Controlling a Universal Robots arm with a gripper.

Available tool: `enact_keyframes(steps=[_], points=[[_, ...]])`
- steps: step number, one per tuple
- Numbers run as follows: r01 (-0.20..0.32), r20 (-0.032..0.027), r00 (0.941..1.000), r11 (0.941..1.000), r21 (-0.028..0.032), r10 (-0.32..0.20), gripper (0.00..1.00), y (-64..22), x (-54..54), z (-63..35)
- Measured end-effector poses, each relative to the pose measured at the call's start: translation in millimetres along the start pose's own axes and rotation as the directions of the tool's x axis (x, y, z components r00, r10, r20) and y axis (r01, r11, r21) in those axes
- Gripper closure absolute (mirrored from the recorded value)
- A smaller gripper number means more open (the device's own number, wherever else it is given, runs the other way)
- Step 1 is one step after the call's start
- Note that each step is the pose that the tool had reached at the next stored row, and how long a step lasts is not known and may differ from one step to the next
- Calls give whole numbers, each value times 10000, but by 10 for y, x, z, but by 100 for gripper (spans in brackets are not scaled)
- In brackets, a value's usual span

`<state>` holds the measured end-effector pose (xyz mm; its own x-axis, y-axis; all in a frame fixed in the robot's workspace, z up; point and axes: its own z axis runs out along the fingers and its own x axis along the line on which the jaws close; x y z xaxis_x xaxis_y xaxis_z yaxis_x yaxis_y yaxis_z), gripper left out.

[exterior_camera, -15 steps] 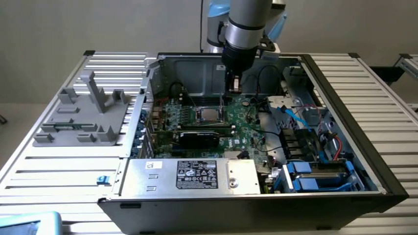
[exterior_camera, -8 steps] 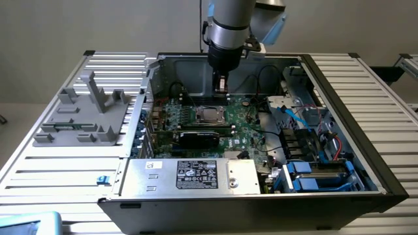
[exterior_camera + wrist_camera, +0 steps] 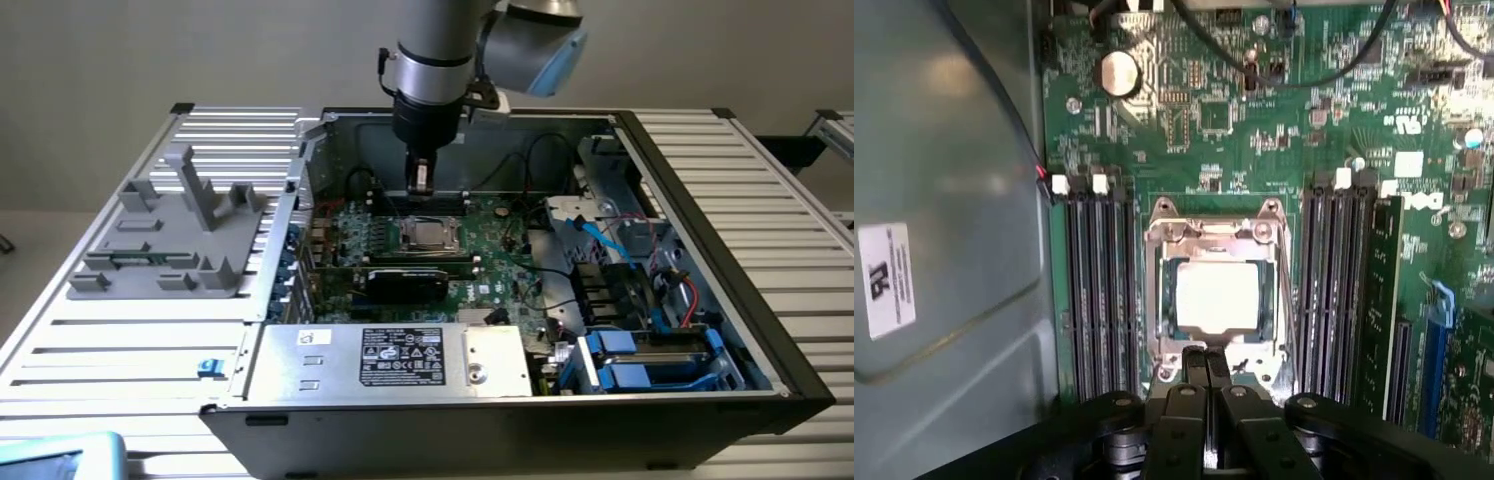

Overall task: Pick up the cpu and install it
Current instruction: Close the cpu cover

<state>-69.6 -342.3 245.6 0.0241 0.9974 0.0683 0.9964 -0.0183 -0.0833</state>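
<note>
The small, flat, square cpu [image 3: 1216, 297], shiny silver-beige metal on top, lies in the steel-framed socket [image 3: 1209, 232] on the green circuit board [image 3: 1274, 130]. The slim black jaws are clenched empty near its edge.

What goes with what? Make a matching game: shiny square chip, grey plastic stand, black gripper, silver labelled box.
1. shiny square silver cpu
2. grey plastic fixture with posts
3. black gripper
4. silver labelled metal box

A. on the slatted table, outside the case
B. shut, over the motherboard
C. in the metal-framed socket
D. inside the case, nearest the exterior camera

Pairs: 1-C, 2-A, 3-B, 4-D.
</note>
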Motion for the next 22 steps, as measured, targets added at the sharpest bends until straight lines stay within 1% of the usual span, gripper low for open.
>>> enact_keyframes(steps=[3,6,11,17,22], points=[[0,12,10000,10000,-9,0,89,-79,-5,53],[1,28,10000,10000,-36,-1,89,-120,-9,98],[1,79,10000,10000,-92,0,89,-118,-13,157],[2,148,9999,9998,-179,0,89,-112,-17,221],[1,196,9998,9998,-208,3,89,-107,-22,291]])
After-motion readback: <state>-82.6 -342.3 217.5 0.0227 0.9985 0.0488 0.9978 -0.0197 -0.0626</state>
